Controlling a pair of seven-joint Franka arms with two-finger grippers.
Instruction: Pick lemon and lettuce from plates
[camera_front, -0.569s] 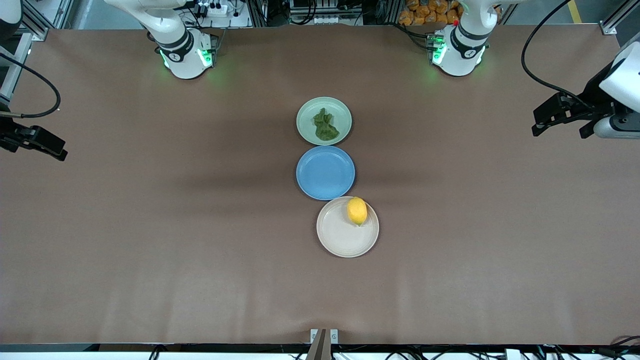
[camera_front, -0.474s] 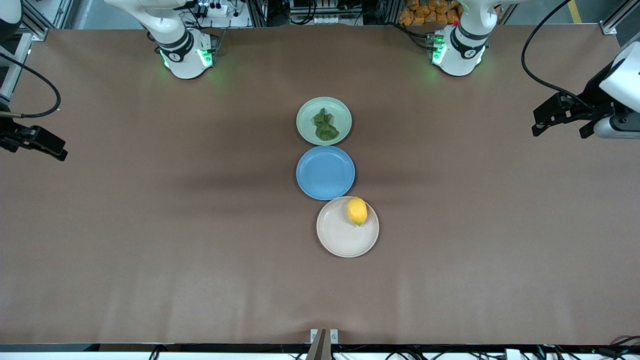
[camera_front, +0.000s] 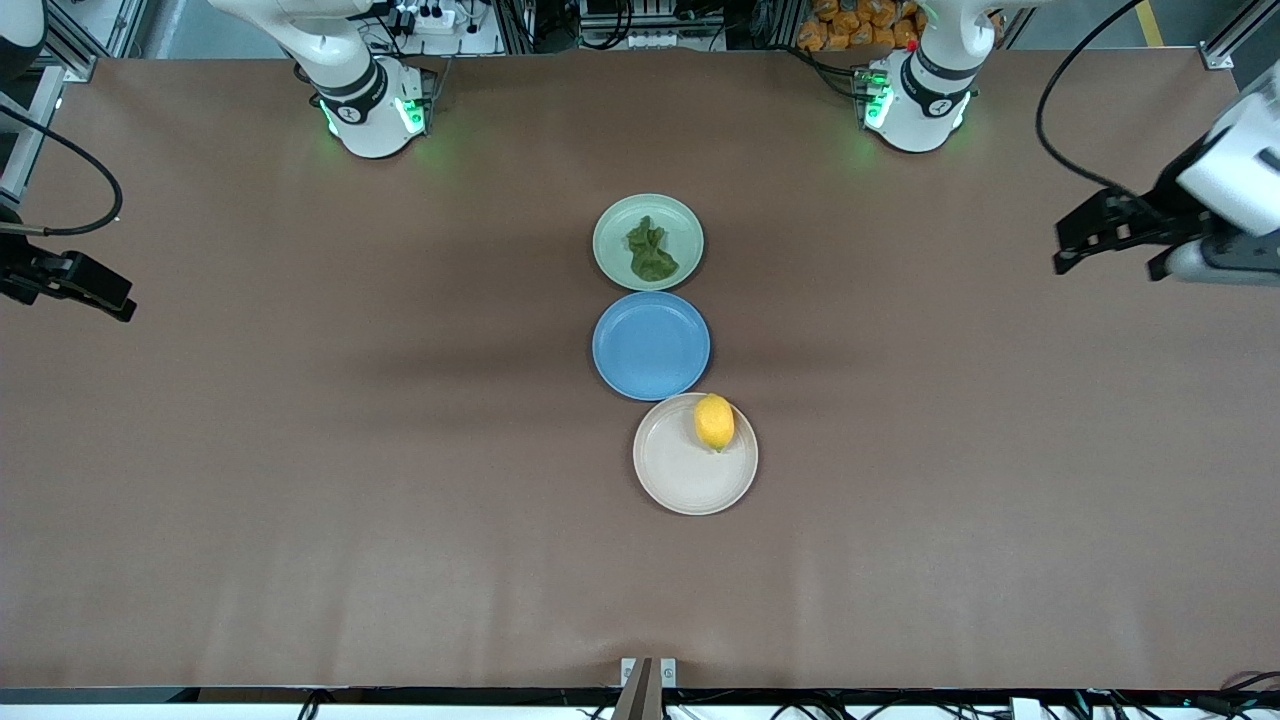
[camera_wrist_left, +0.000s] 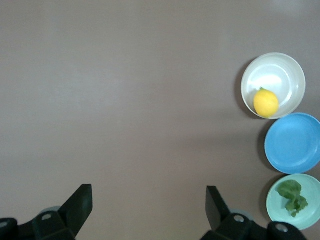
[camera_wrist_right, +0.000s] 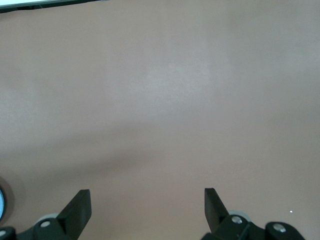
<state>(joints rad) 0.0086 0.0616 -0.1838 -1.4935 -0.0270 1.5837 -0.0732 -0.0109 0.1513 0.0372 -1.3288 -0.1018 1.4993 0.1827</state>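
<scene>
Brown table (camera_front: 300, 450) carries three plates in a row: lettuce (camera_front: 650, 252) on the mint plate (camera_front: 612, 222) nearest the bases, a blue plate (camera_front: 650, 345), then lemon (camera_front: 714, 421) on the beige plate (camera_front: 680, 475). Left hand (camera_front: 1105, 245) and right hand (camera_front: 95, 297) hang spread over the table's ends.

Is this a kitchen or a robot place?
Most likely a robot lab, not a kitchen. Two robot arms, the left gripper and right gripper, wait over a brown table, with cables and equipment racks past its edge.
</scene>
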